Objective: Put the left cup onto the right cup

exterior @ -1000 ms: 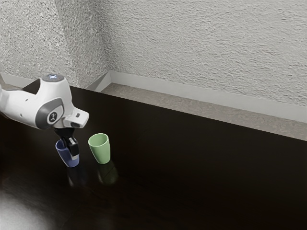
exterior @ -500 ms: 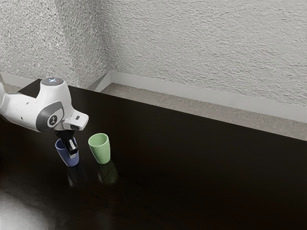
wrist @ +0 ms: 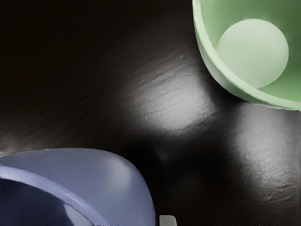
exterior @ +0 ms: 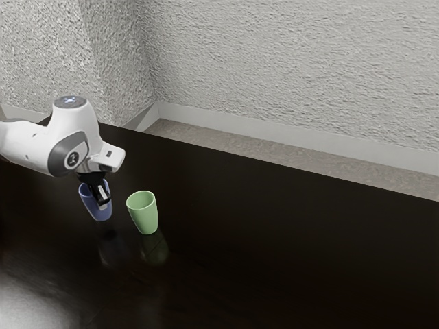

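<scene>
Exterior view: white arm (exterior: pixel 41 144) enters from the 9 o'clock edge of the picture. Black two-finger hand (exterior: pixel 101 195) points down at the tapered blue plastic cup (exterior: pixel 91 205). Hand is closed on the blue cup's wall at the rim, on the side facing 3 o'clock. The cup is upright, mouth up. Its base looks clear of the dark glossy bench (exterior: pixel 274 260), with a gap between the base and its faint reflection.

Tapered pale green plastic cup (exterior: pixel 142 212) stands upright on the bench at 3 o'clock from the blue cup. The two are near each other but apart, and the green cup's reflection starts right at its base.

Wrist view: blue cup (wrist: pixel 80 186) is close under the hand. The green cup (wrist: pixel 251 47) is seen from above, open mouth up, nothing inside. A strip of bare bench (wrist: pixel 141 94) separates the two.

Rough grey wall (exterior: pixel 288 62) stands behind the bench, toward 12 o'clock.
</scene>
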